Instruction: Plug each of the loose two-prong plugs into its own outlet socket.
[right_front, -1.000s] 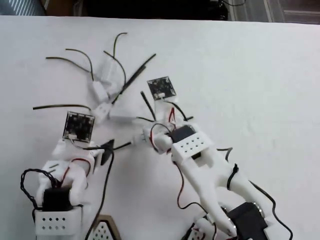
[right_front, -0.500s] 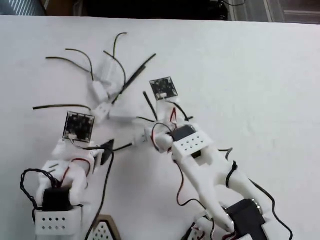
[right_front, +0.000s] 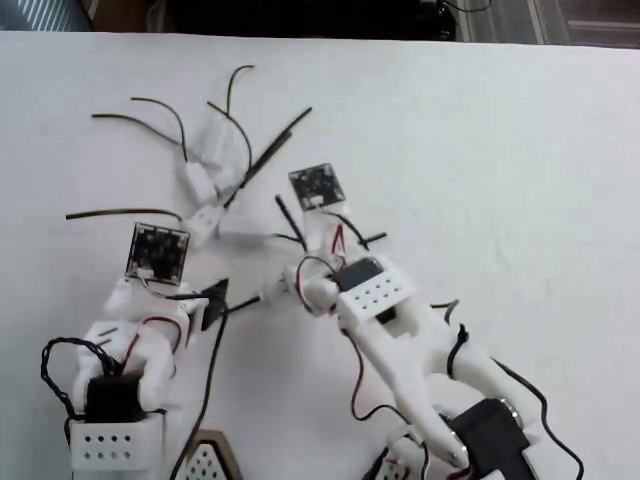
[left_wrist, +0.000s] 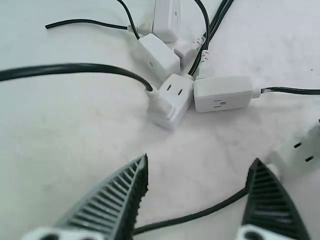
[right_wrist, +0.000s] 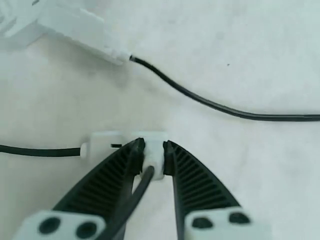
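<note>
My right gripper (right_wrist: 153, 146) is shut on a small white plug (right_wrist: 151, 159) held up at a white outlet on the table, and a black cord (right_wrist: 40, 150) runs away from it. In the high view this gripper (right_front: 283, 288) sits mid-table, just below the cluster of outlets. My left gripper (left_wrist: 200, 161) is open with nothing between its ribbed black fingers (left_wrist: 125, 192). Ahead of it lie a white two-slot outlet (left_wrist: 171, 95) and a longer socket block (left_wrist: 222, 93). The held white piece (left_wrist: 299, 152) shows at the edge of the left wrist view. In the high view the left gripper (right_front: 212, 298) is close to the right one.
More white outlets (right_front: 200, 182) and several black cords (right_front: 160, 108) are tangled at the back left of the white table (right_front: 500, 150). A cord (right_front: 205, 380) trails toward the front edge between the arms. The right half of the table has free room.
The right arm has shifted slightly left and toward the front, carrying the white plug with it. The left arm has stayed still.
</note>
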